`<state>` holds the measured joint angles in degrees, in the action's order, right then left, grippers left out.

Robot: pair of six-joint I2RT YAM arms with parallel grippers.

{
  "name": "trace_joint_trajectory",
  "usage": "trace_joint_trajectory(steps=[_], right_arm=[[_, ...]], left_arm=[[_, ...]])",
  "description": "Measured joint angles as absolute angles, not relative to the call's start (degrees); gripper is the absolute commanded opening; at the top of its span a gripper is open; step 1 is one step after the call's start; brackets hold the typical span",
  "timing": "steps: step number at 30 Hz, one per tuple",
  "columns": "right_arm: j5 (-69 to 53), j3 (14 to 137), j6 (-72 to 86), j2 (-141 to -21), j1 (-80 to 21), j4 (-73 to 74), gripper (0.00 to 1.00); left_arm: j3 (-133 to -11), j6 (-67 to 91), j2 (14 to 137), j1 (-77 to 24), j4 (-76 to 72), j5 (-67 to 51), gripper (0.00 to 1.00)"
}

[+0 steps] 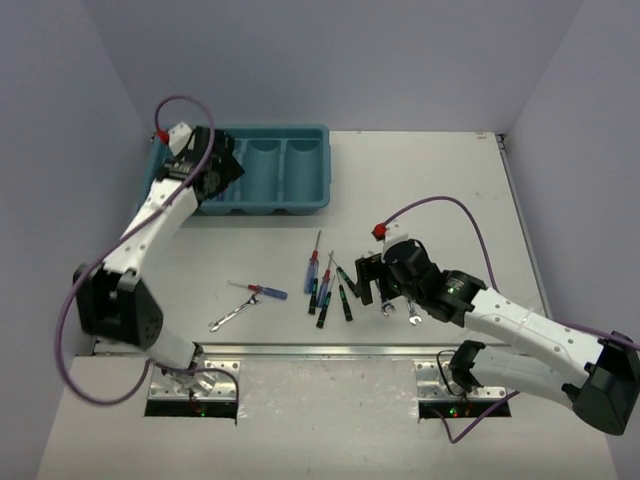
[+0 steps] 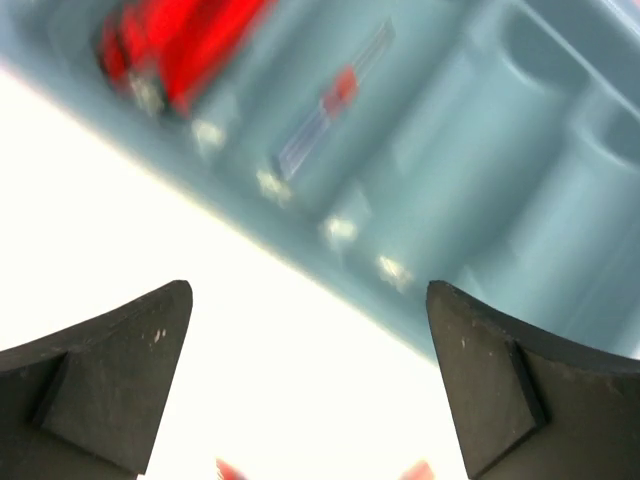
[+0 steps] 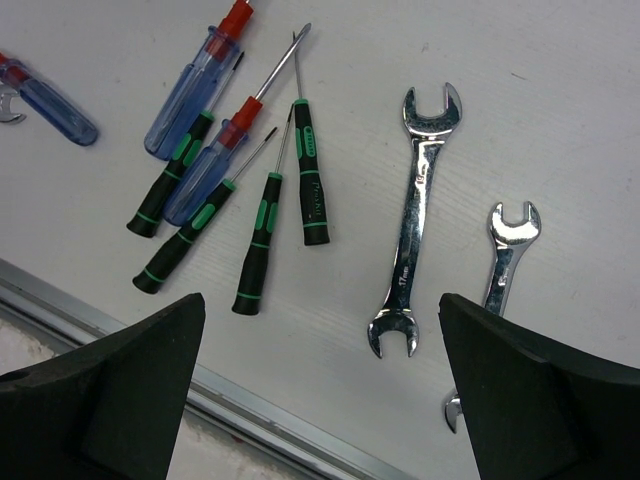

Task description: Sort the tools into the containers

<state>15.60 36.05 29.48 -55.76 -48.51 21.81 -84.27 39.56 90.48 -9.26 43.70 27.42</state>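
1. The table [image 1: 440, 180] carries everything.

2. The teal tray [image 1: 300, 132] sits at the table's far left, with four compartments side by side. My left pincer [image 2: 310, 300] hangs over its left end, fingers spread wide and empty. Below it, a blurred red-handled tool [image 2: 180, 40] lies in one compartment. I cannot tell its type.

3. My right pincer [image 3: 322, 305] hovers, spread and empty, above the unsorted tools near the table's front edge.

4. The larger wrench [image 3: 415, 220] and the smaller wrench [image 3: 505, 260] lie flat, side by side, apart. I judge them stiff, dense for their size and slippery where polished. Grip across the shank at mid-length, not the open jaws.

5. The blue-handled screwdrivers [image 3: 195, 95] and black-and-green screwdrivers [image 3: 255, 245] lie bunched, some touching. I judge them light and prone to roll. Grip the handle, not the thin shaft. Lifting one may drag its neighbour.
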Motion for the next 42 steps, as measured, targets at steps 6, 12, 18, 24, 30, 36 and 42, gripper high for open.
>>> trace_joint_trajectory(steps=[6, 12, 18, 24, 30, 36, 42], right_arm=[[16.4, 35.1, 28.6, -56.9, -48.5, 21.0, 0.99], [16.4, 33.4, 28.5, -57.3, -48.5, 19.4, 0.99], [17.1, 32.2, 28.5, -57.5, -48.5, 19.2, 0.99], [18.0, 31.4, 28.5, -57.5, -48.5, 18.9, 0.99], [18.0, 31.3, 28.5, -57.1, -48.5, 18.8, 0.99], [18.0, 30.9, 28.5, -56.6, -48.5, 18.6, 0.99], [18.0, 30.8, 28.5, -56.6, -48.5, 18.5, 0.99]], left_arm=[[-58.5, 62.5, 70.1, -23.6, 42.4, 26.7, 1.0], [-53.3, 76.4, 77.2, -33.2, 44.0, 28.8, 0.99], [-52.4, 86.7, 83.0, -38.2, 44.1, 28.0, 0.55], [-52.4, 89.8, 88.7, -39.0, 42.9, 24.2, 0.45], [-52.4, 90.8, 89.8, -39.0, 43.3, 22.6, 0.45], [-52.4, 91.4, 89.8, -39.0, 44.9, 22.0, 0.45], [-52.4, 92.0, 89.8, -39.0, 47.5, 21.7, 0.36]])
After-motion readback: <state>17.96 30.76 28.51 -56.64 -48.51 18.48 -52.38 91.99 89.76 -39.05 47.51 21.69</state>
